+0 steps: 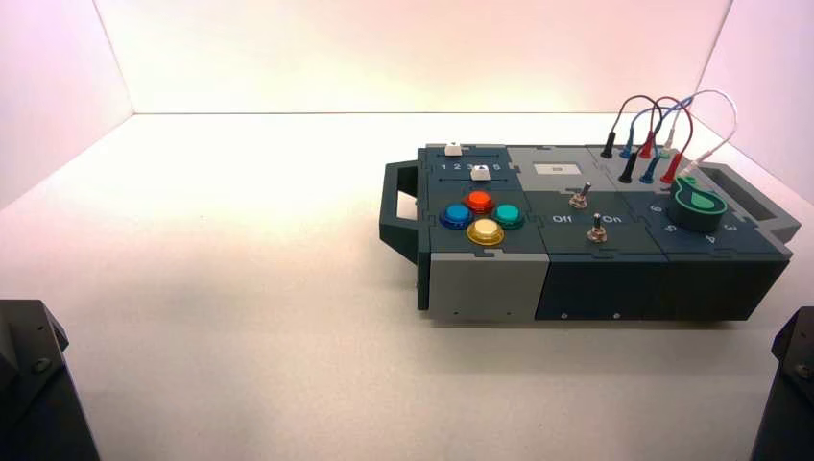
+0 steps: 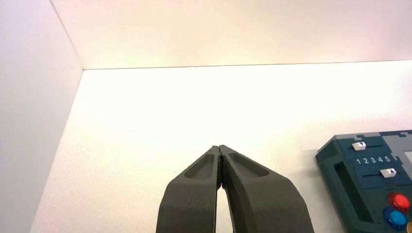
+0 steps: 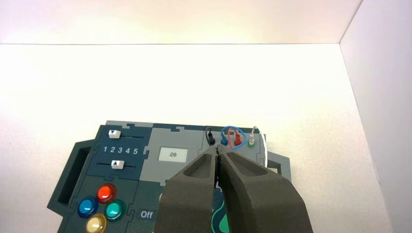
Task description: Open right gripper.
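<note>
My right gripper (image 3: 217,149) is shut and empty, its fingertips pressed together. It hangs above and in front of the dark teal box (image 3: 145,194), over the green knob (image 3: 221,221). In the high view only the right arm's base (image 1: 789,384) shows at the lower right. My left gripper (image 2: 219,147) is shut and empty, held over the bare table to the left of the box (image 2: 369,184); its arm's base (image 1: 34,384) sits at the lower left.
The box (image 1: 586,235) stands right of centre. It bears two white sliders (image 1: 466,160), four coloured buttons (image 1: 480,217), two toggle switches (image 1: 587,213), a green knob (image 1: 698,204), plugged wires (image 1: 662,125) and a small display reading 20 (image 3: 172,154). White walls (image 1: 58,77) enclose the table.
</note>
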### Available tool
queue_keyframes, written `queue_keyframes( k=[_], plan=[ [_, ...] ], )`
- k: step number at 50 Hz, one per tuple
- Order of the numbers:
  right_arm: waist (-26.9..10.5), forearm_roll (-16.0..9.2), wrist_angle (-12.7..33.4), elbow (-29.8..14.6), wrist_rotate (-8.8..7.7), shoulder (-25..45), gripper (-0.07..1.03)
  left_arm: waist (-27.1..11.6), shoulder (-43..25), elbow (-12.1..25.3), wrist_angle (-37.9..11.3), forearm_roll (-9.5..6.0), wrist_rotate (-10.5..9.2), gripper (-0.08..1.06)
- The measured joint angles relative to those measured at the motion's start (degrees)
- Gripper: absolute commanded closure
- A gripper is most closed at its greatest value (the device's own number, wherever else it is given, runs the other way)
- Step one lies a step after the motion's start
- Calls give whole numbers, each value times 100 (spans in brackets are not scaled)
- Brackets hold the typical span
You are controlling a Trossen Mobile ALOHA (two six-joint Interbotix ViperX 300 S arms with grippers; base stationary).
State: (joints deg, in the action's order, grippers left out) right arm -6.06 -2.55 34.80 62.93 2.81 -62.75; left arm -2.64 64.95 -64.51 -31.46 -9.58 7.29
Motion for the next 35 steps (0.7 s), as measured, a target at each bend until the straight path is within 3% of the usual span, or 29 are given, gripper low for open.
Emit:
queue_keyframes(
  k=[31, 35],
  plan=[
    [-9, 0, -9, 0, 0, -18, 98, -9, -9, 0, -9, -9, -9, 100],
    [-9, 0, 0, 0, 0, -35, 94, -18, -9, -9, -9, 0, -9, 100]
  ],
)
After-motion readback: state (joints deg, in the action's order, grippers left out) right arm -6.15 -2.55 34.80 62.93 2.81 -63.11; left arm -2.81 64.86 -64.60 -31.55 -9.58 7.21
